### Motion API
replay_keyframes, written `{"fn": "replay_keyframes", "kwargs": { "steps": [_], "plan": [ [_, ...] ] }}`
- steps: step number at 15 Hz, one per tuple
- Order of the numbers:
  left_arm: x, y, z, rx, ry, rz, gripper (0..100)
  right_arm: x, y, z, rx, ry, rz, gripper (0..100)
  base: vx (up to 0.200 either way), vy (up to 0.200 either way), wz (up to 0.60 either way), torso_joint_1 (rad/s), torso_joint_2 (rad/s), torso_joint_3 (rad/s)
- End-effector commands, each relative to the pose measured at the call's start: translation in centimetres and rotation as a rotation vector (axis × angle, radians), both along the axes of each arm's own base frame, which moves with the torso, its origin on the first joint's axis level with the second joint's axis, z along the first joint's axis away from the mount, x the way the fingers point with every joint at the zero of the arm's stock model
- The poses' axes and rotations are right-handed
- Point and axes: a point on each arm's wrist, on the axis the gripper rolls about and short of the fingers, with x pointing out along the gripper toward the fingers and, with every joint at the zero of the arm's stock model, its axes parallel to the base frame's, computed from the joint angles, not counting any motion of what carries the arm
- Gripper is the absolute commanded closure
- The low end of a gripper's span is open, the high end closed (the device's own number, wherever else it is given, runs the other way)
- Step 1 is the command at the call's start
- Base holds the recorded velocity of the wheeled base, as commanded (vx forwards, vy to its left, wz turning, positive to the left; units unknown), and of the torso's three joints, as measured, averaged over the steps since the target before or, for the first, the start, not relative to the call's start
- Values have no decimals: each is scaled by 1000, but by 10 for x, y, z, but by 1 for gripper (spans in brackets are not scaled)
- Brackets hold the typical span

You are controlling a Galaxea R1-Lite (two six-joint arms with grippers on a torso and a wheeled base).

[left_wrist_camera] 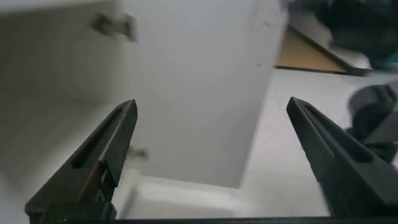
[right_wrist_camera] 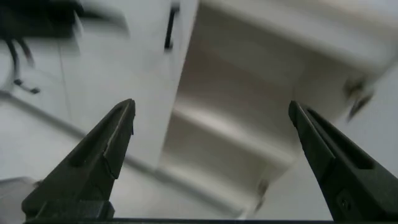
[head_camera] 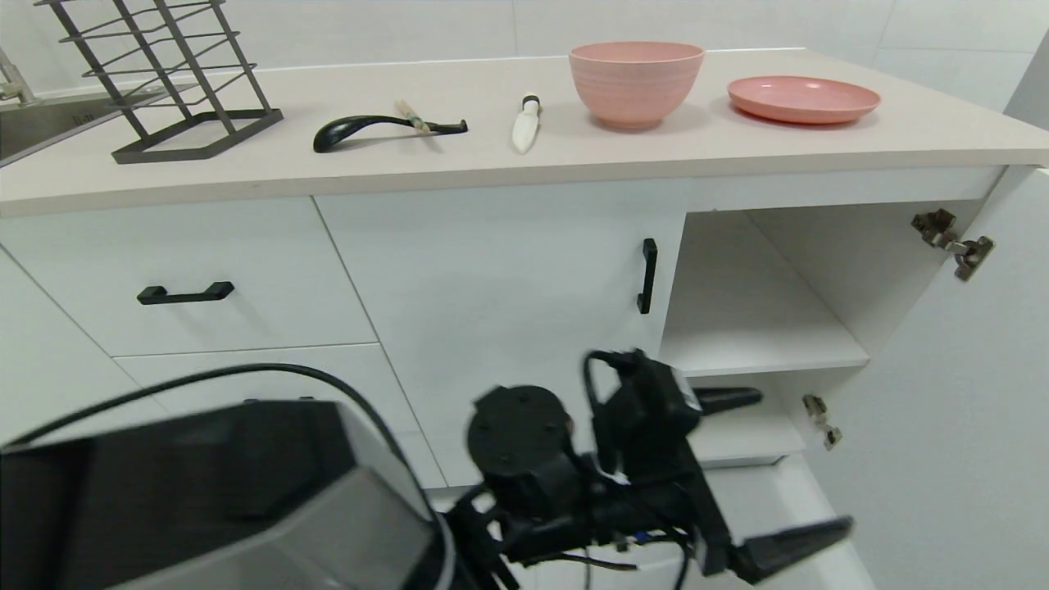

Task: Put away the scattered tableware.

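On the countertop (head_camera: 737, 147) lie a black spoon (head_camera: 369, 129) with a short wooden stick (head_camera: 414, 116) across its handle, a white knife (head_camera: 524, 124), a pink bowl (head_camera: 636, 82) and a pink plate (head_camera: 803, 98). My left gripper (head_camera: 799, 463) hangs low in front of the open cabinet (head_camera: 762, 344), well below the counter, open and holding nothing. From its own wrist, the left gripper (left_wrist_camera: 211, 106) faces the white cabinet door (left_wrist_camera: 199, 81). My right gripper (right_wrist_camera: 211, 106) is open and bare, looking up at the cabinet shelves (right_wrist_camera: 230, 124).
A black wire rack (head_camera: 180, 82) stands at the counter's left, beside a sink (head_camera: 41, 123). The cabinet door (head_camera: 967, 410) is swung open on the right. Closed drawers with a black handle (head_camera: 185, 292) fill the left; a closed door carries a vertical handle (head_camera: 647, 276).
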Motion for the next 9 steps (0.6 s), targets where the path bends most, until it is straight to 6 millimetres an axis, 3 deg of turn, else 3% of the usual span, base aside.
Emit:
{"fn": "replay_keyframes", "kwargs": {
  "steps": [1,2,3,4,6,7,9],
  "plan": [
    [-27,150,77,-82,-171,308,0,-23,5,-31,70,107,-75,0,0,0,0,0,0,0],
    [-34,170,83,-91,-192,363,0,-28,6,-42,81,143,-87,0,0,0,0,0,0,0],
    [-54,213,94,-116,-245,497,0,-40,10,-64,99,209,-103,0,0,0,0,0,0,0],
    [-69,236,96,-123,-277,588,0,-43,11,-72,107,224,-111,0,0,0,0,0,0,0],
    [-98,260,94,-136,-313,686,0,-44,13,-69,63,189,-24,0,0,0,0,0,0,0],
    [-131,275,85,-151,-347,753,0,-46,17,-69,27,205,191,0,0,0,0,0,0,0],
    [-157,281,78,-151,-345,788,0,-44,18,-64,26,244,308,0,0,0,0,0,0,0]
  ]
}}
